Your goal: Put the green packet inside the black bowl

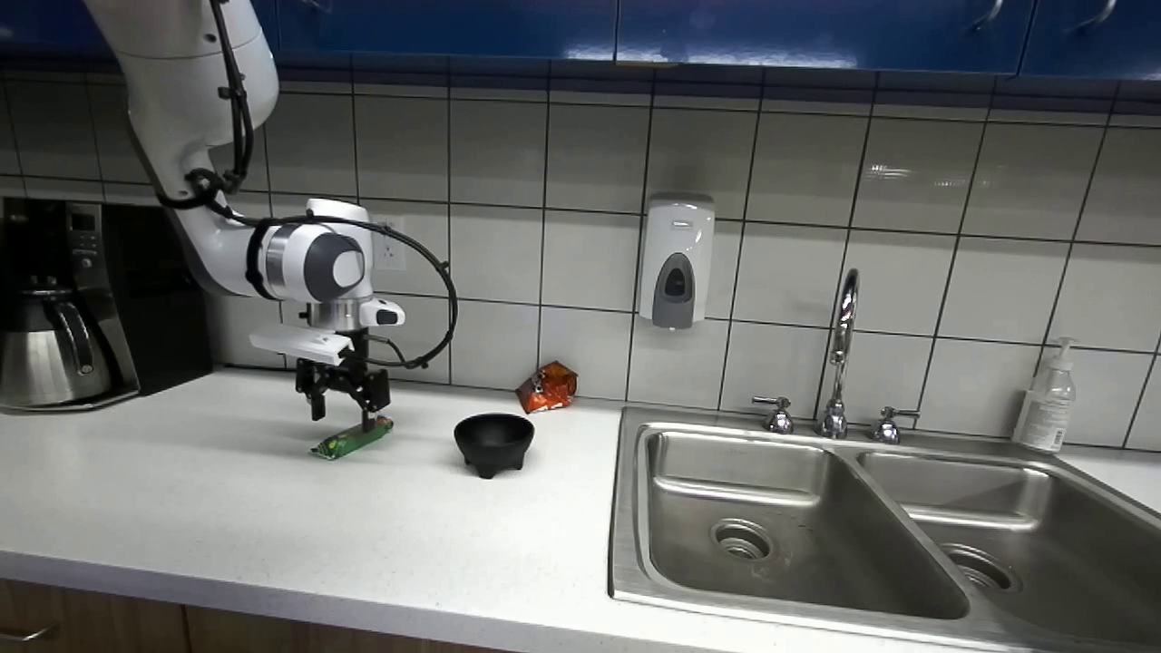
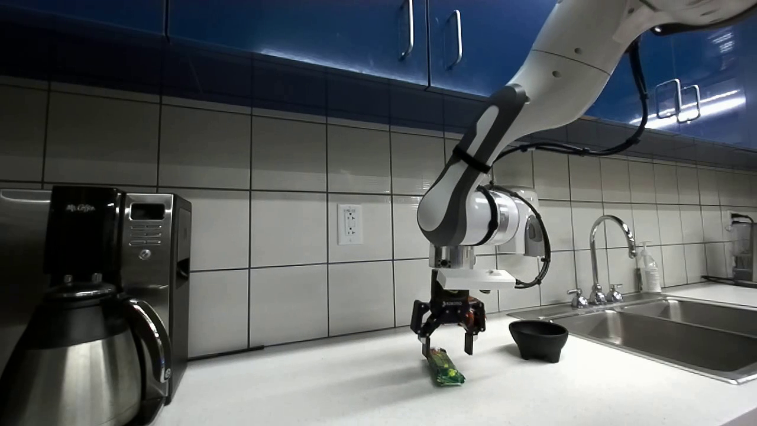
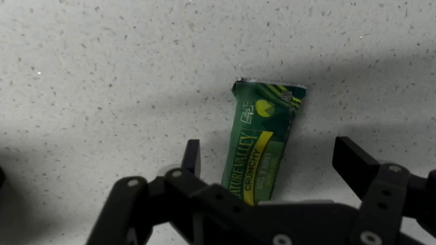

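Observation:
The green packet [image 1: 349, 441] lies flat on the white counter and shows in both exterior views [image 2: 446, 373]. In the wrist view the packet [image 3: 259, 136] runs lengthwise between the fingers, nearer the left one; its lower end is hidden by the gripper. My gripper [image 1: 343, 419] is open and points down just over the packet, with its fingers [image 2: 447, 349] apart. In the wrist view the open jaws [image 3: 265, 146] have counter showing on both sides of the packet. The black bowl [image 1: 492, 446] stands upright on short feet between packet and sink, and also shows in an exterior view [image 2: 538, 341].
A red-orange packet [image 1: 548, 387] lies by the tiled wall behind the bowl. The steel sink [image 1: 626, 526] with its faucet [image 1: 843, 345] is beyond the bowl. A coffee maker [image 2: 157, 236] stands at the counter's opposite end. A dark shape [image 3: 1, 177] shows at the wrist view's left edge.

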Robot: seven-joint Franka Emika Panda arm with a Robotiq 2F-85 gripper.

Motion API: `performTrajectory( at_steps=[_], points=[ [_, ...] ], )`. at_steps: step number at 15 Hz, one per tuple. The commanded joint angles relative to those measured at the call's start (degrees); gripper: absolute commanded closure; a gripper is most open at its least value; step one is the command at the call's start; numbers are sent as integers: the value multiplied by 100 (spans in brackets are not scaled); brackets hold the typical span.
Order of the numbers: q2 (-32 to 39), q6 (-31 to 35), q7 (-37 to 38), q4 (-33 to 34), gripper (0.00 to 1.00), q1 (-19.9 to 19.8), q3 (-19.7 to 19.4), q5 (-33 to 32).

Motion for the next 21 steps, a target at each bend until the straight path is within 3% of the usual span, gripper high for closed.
performTrajectory(
  at_steps=[1, 21],
  points=[
    [273, 91, 318, 294, 0, 68, -74, -88],
    [340, 68, 216, 314, 0, 13, -55, -12]
  ],
)
